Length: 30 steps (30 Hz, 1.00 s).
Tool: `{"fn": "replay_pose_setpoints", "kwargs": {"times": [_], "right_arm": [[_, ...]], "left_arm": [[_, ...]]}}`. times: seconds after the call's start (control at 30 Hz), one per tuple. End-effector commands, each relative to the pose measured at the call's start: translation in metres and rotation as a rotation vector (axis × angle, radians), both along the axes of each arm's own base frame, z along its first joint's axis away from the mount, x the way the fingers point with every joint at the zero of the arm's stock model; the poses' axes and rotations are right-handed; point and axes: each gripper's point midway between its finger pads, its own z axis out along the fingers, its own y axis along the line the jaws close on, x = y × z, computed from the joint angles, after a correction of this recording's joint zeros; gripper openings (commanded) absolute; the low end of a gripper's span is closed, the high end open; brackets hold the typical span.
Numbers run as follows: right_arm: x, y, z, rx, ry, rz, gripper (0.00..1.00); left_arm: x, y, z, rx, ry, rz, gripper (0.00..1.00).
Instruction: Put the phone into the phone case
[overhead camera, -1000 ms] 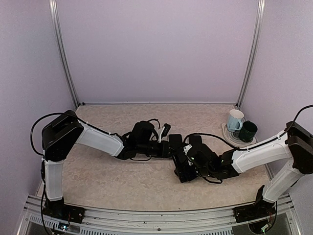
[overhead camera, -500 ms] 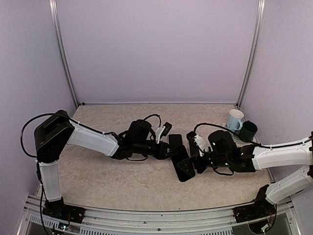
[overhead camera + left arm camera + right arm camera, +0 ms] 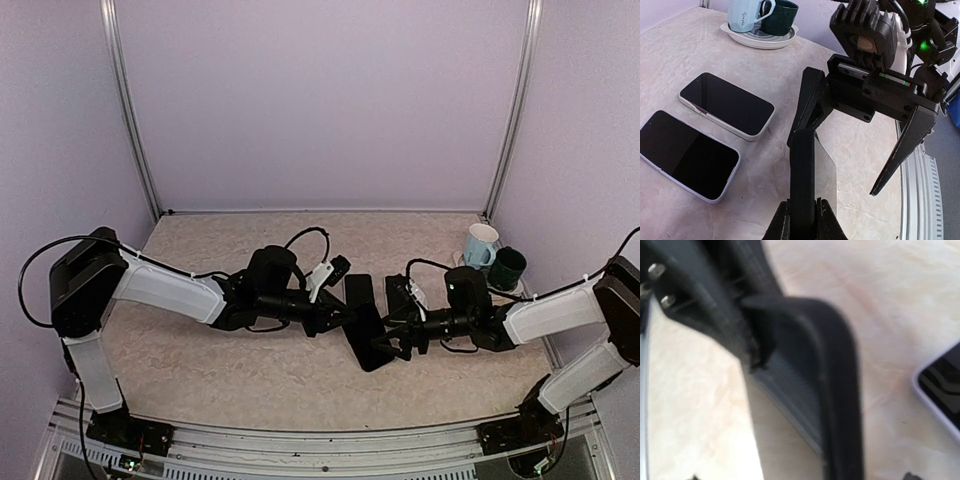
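Centre: case (image 3: 366,338) stands on edge, clamped in the left hand (image 3: 340,318), with the right hand (image 3: 398,340) spread just beside it; no gap to pass between them.
Behind case: left phone (image 3: 687,155) and right phone (image 3: 727,103) lie flat, side by side, barring a low pass.
Right back corner: plate (image 3: 463,272) with pale mug (image 3: 481,245) and dark mug (image 3: 507,268).
Front strip: open worktop (image 3: 250,380).
Left back: open, beyond the left arm (image 3: 180,288).
Edges: walls (image 3: 320,100) close off the back and both sides.

Black case (image 3: 803,170) edge-up; near phone (image 3: 687,155), far phone (image 3: 726,103) flat.
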Motion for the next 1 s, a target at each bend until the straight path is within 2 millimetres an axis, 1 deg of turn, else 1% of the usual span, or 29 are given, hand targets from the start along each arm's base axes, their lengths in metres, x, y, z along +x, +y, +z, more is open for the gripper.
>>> {"fn": "replay_pose_setpoints", "kwargs": {"times": [0.0, 0.1, 0.23, 0.33, 0.4, 0.53, 0.57, 0.7, 0.77, 0.83, 0.97], "right_arm": [[-0.015, 0.006, 0.003, 0.061, -0.069, 0.128, 0.85], [-0.019, 0.004, -0.002, 0.067, -0.089, 0.144, 0.75], [-0.019, 0.008, -0.008, 0.073, -0.087, 0.172, 0.53], [-0.018, 0.01, -0.007, 0.086, -0.106, 0.178, 0.42], [-0.019, 0.01, -0.007, 0.091, -0.118, 0.181, 0.37], [-0.021, 0.017, -0.007, 0.092, -0.131, 0.211, 0.31], [-0.021, 0.018, -0.006, 0.094, -0.136, 0.217, 0.28], [-0.027, 0.023, 0.001, 0.119, -0.145, 0.254, 0.11], [-0.028, 0.023, 0.0, 0.109, -0.155, 0.266, 0.07], [-0.029, 0.023, 0.001, 0.104, -0.165, 0.275, 0.0], [-0.034, 0.023, 0.012, 0.128, -0.192, 0.304, 0.0]], "left_arm": [[0.008, 0.019, -0.026, 0.132, -0.103, 0.013, 0.0], [0.008, 0.018, -0.021, 0.126, -0.115, 0.006, 0.0], [0.009, 0.015, -0.019, 0.114, -0.112, 0.006, 0.0], [0.01, 0.011, -0.018, 0.104, -0.102, 0.004, 0.0], [0.011, 0.009, -0.017, 0.096, -0.092, 0.007, 0.0], [0.011, 0.001, -0.007, 0.056, -0.104, -0.004, 0.0], [0.011, -0.002, -0.005, 0.053, -0.107, -0.007, 0.0], [0.013, -0.01, -0.002, 0.032, -0.079, -0.002, 0.0], [0.012, -0.014, 0.0, 0.028, -0.079, -0.011, 0.0], [0.01, -0.019, 0.002, 0.025, -0.081, -0.023, 0.0], [0.005, -0.021, 0.002, 0.016, -0.07, -0.044, 0.0]]}}
